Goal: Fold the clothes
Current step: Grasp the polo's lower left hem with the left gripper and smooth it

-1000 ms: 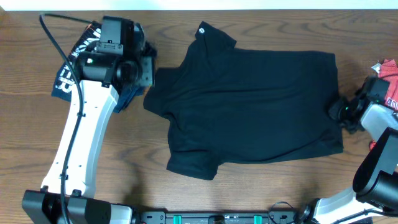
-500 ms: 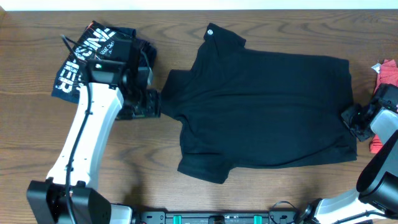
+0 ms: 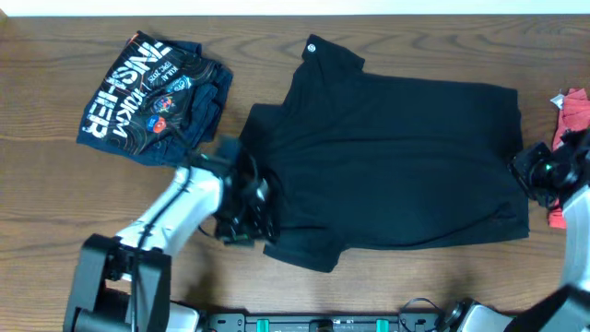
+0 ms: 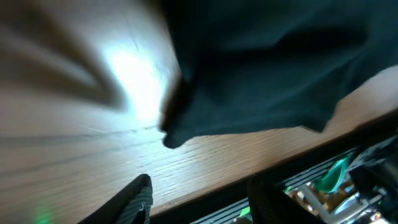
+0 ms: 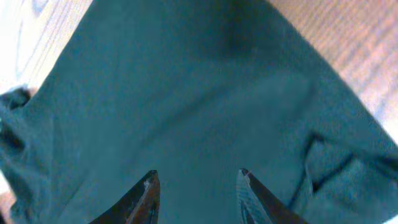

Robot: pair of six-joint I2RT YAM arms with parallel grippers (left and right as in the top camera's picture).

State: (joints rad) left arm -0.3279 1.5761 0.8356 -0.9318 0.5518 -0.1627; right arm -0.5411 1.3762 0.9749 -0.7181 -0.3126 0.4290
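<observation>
One wooden table (image 3: pixel 55 203) bore three garments. A black T-shirt (image 3: pixel 396 157) lay under the released right hand (image 5: pixel 196 186), a navy shirt (image 3: pixel 152 97) beyond the released left hand (image 4: pixel 199 199), a red garment (image 3: pixel 572 111) beside the right.

wooden table (image 3: pixel 55 203) | black T-shirt (image 3: pixel 396 157) spread flat | navy shirt (image 3: pixel 152 97) folded, far-left | red garment (image 3: pixel 570 111) right edge

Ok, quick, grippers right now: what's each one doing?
Left gripper: open, holding nothing, by a sleeve of the black T-shirt.
Right gripper: open, holding nothing, above the black T-shirt.
</observation>
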